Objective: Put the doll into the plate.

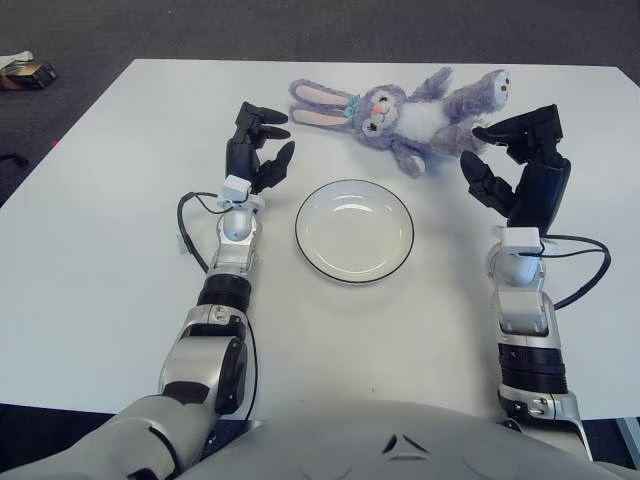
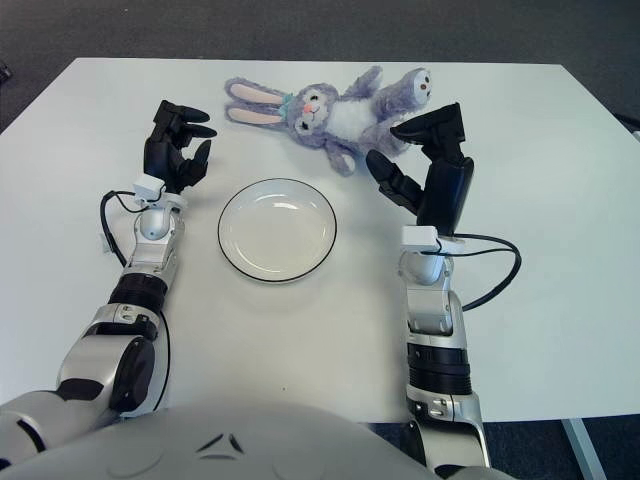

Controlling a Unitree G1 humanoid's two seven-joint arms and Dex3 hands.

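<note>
Right hand (image 1: 520,165): raised above the white table (image 1: 100,260), to the right of the plate and just beside the doll's legs. Fingers spread and curved, holding nothing; the upper fingertips sit close to the doll's nearer foot, but contact cannot be confirmed. A black cable (image 1: 580,270) loops from the wrist over the tabletop.

Left hand (image 1: 255,150): raised to the left of the plate, near the doll's ears. Fingers apart and loosely bent, empty. A black cable (image 1: 188,225) curls beside its forearm.

Doll (image 1: 400,110): purple plush rabbit with a white belly, lying on its back on the table at the far side, behind the plate and apart from it. Long pink-lined ears point toward the left hand; legs point toward the right hand. Not inside the plate.

Plate (image 1: 354,231): round, white, dark-rimmed, flat on the table between the two hands, nothing in it.

Surroundings: dark carpeted floor (image 1: 300,25) around the table; a small object (image 1: 25,72) lies on the floor at the far left, too small to identify.
</note>
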